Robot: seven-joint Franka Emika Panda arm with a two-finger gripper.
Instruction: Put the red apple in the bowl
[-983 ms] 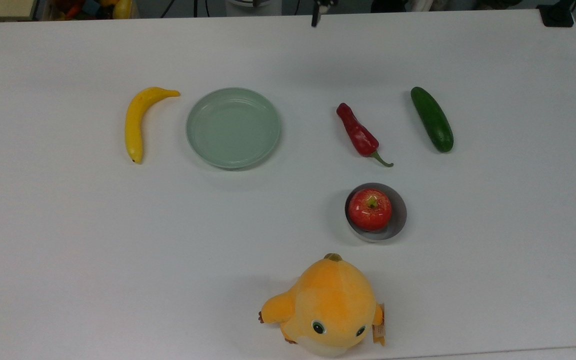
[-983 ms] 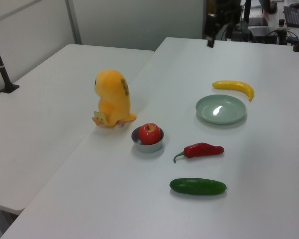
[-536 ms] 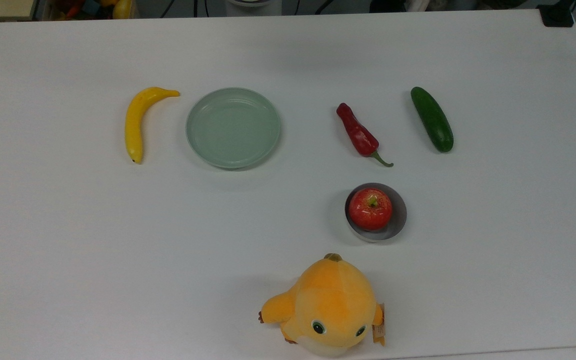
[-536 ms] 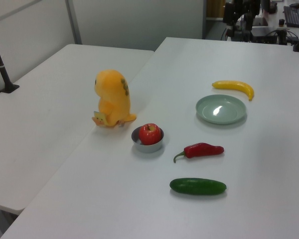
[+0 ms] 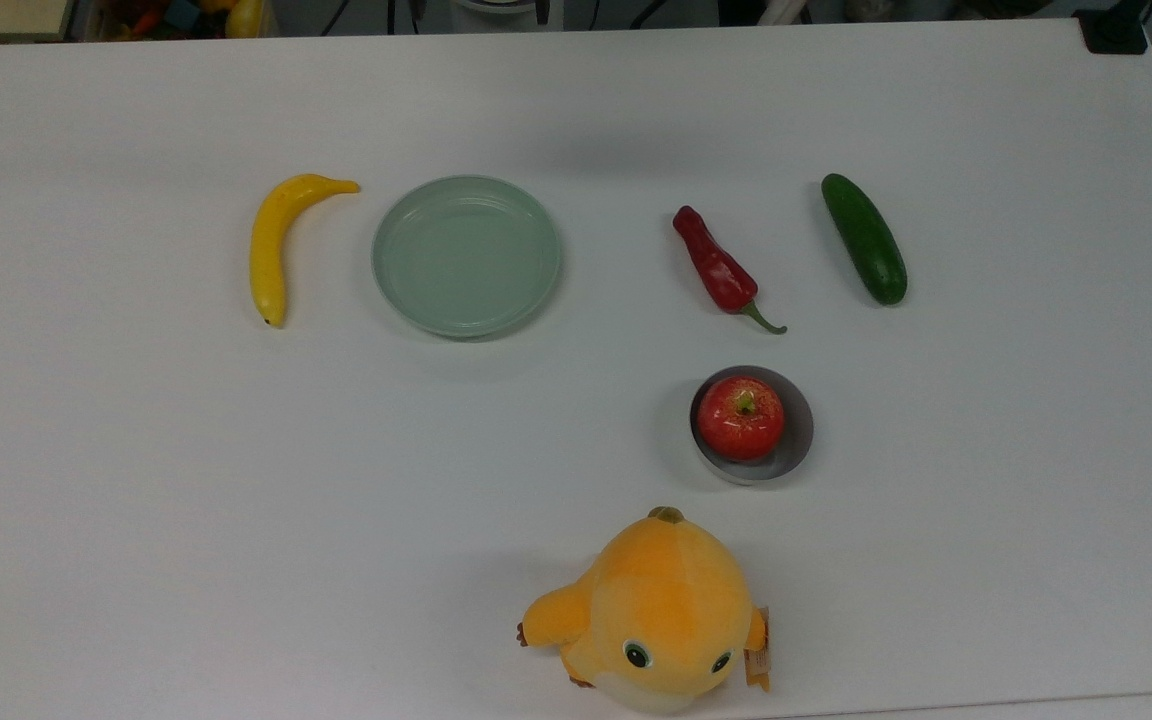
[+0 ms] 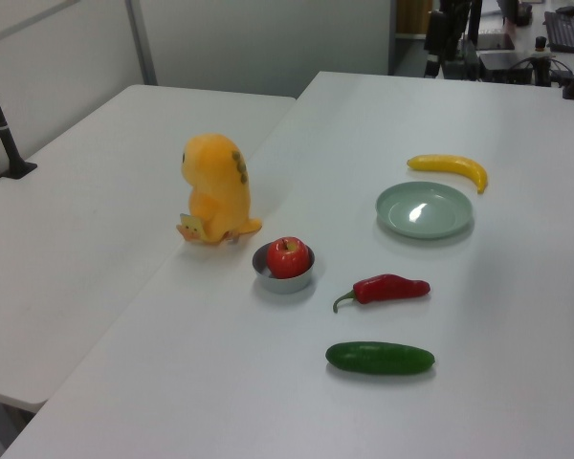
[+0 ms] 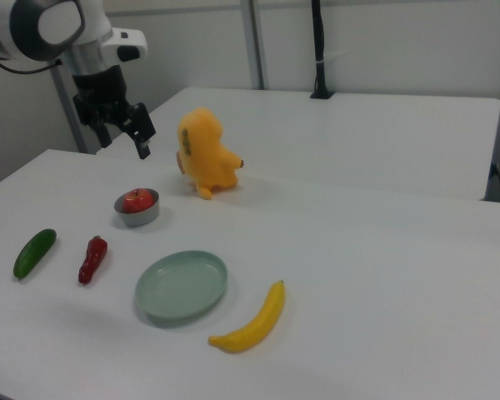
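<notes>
The red apple (image 5: 740, 417) sits inside the bowl (image 5: 798, 432), stem up, filling most of it, and the bowl stands on the white desk (image 5: 136, 480). Taking the bowl as the landmark: in the top view the red chili pepper (image 5: 720, 268) lies just above it, the green cucumber (image 5: 864, 238) is above and to the top view's right, the pale green plate (image 5: 466, 255) is well apart toward the top view's upper left with the banana (image 5: 275, 240) just beyond the plate, and the orange plush toy (image 5: 654, 612) sits near the bowl's lower edge. In the right view the arm (image 7: 46, 29) is raised well above the desk, up and to the right view's left of the bowl, its white joint bent so that the dark wrist hangs down. The pincer (image 7: 136, 129) points downward with a slight tilt toward the right view's right, clear of the apple and touching nothing. It holds nothing; its fingers (image 7: 142, 137) look apart, though how wide is hard to judge.
</notes>
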